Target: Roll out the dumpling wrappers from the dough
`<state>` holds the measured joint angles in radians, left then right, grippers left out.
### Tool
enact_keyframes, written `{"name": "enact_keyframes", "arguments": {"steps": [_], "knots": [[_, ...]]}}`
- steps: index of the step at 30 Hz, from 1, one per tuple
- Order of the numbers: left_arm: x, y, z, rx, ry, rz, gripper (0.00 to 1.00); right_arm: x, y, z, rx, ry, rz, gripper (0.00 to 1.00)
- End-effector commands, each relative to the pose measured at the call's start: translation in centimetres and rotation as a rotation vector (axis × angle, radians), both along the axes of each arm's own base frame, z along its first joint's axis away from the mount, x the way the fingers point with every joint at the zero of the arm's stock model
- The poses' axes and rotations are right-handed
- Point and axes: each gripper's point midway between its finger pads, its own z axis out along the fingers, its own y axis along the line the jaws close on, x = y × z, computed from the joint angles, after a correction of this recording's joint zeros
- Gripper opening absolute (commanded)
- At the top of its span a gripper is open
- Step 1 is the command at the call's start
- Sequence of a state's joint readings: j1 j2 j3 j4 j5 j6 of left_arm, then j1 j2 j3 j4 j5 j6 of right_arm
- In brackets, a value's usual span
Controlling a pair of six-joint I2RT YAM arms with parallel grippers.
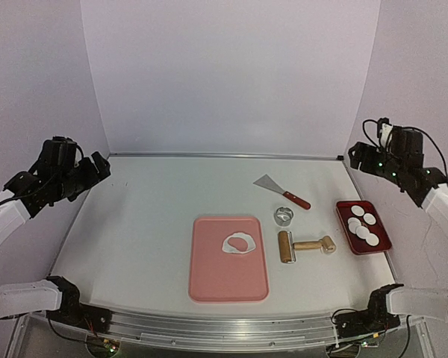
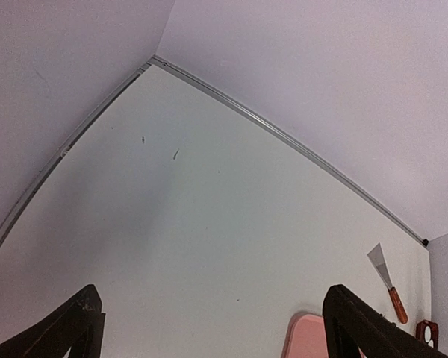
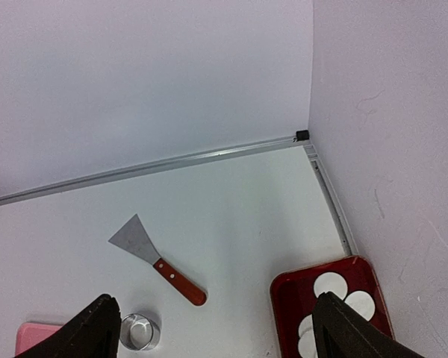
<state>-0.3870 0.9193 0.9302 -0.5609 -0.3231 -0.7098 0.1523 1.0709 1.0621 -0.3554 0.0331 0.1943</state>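
Counter (image 1: 149,224): white, walled at the back and both sides.

Left fingers (image 2: 78,321): raised over the counter's far left edge, spread wide, nothing between them. Their wrist view shows mostly bare counter between them.

Right fingers (image 3: 97,328): raised at the far right, likewise spread wide and holding nothing.

Pink board (image 1: 216,280): lies flat at centre near, between the two arms.

Red tray (image 1: 348,206): right side of the counter, below the right fingers (one corner shows beside the right-hand finger in the wrist view).

Scraper (image 1: 280,189): metal blade, reddish wooden handle, on the counter beyond the board.

Rolling pin (image 1: 302,245): wooden, lying just right of the board, between the board and the tray.

Dough (image 1: 252,242): thin ragged white sheet with a round hole, on the far right part of the board. Well apart from both pairs of fingers.

Ring cutter (image 1: 284,215): metal, standing between the scraper and the rolling pin.

Wrappers (image 1: 363,232): six round white discs in the tray, some overlapping.
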Motion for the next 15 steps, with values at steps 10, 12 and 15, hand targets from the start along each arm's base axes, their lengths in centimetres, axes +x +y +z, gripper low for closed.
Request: {"name": "enact_keyframes", "arguments": {"steps": [10,12,15], "knots": [[-5.2,3.6,0.9,0.060,-0.024,0.059,1.00,-6.7,-2.2,-3.7,0.014,-0.071,-0.073,0.92],[-5.5,3.8,0.9,0.072,-0.014,0.057,0.99,-6.7,-2.1,-3.6,-0.002,-0.066,-0.064,0.92],[-5.8,4.3,0.9,0.076,-0.001,0.082,0.99,-6.8,-1.9,-3.2,-0.011,-0.066,-0.047,0.92]]}}
